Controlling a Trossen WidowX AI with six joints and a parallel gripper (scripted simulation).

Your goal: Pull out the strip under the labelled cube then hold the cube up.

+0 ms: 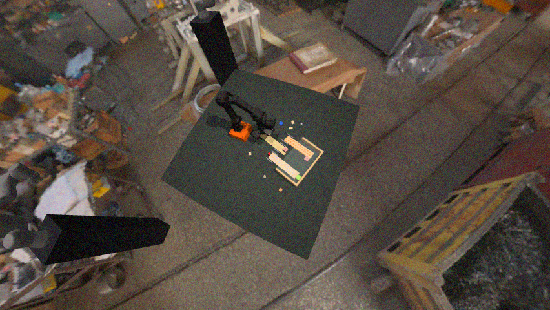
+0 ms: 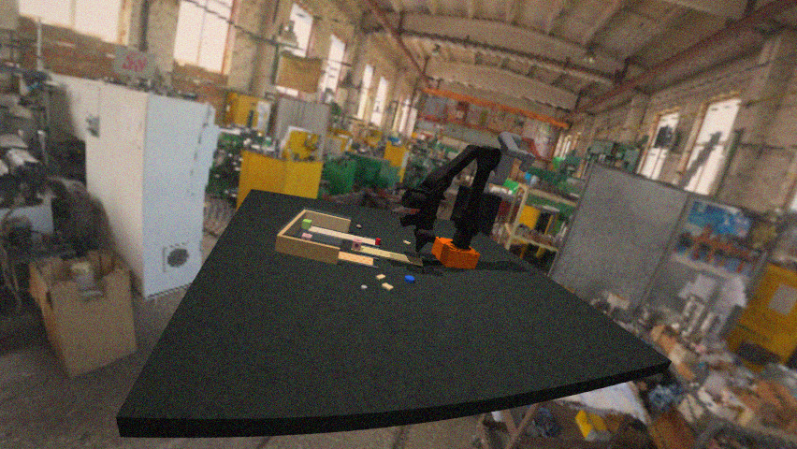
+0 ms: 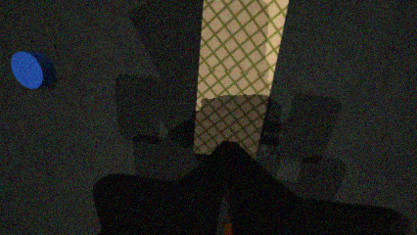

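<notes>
A pale strip with a green crosshatch (image 1: 274,144) (image 2: 388,254) (image 3: 235,44) lies mostly outside the frame, its near end close to the arm's base. A pink cube with a dark mark (image 1: 285,148) (image 2: 356,244) is at its far end; the mark is too small to read. My gripper (image 1: 258,134) (image 2: 422,246) (image 3: 228,147) is shut and empty, low over the strip's near end. A strip with orange dots (image 1: 298,145) (image 2: 355,258) and a plain pale strip (image 1: 284,165) (image 2: 340,234) lie on either side. Another pink cube (image 1: 306,158) (image 2: 307,236) is deeper in the frame.
The wooden frame (image 1: 310,167) (image 2: 310,250) has an open side towards the arm. A green cube (image 1: 298,177) (image 2: 306,224) and a red cube (image 1: 269,154) (image 2: 378,241) are near the plain strip's ends. A blue disc (image 1: 281,123) (image 2: 410,278) (image 3: 26,70) and several small pieces lie around.
</notes>
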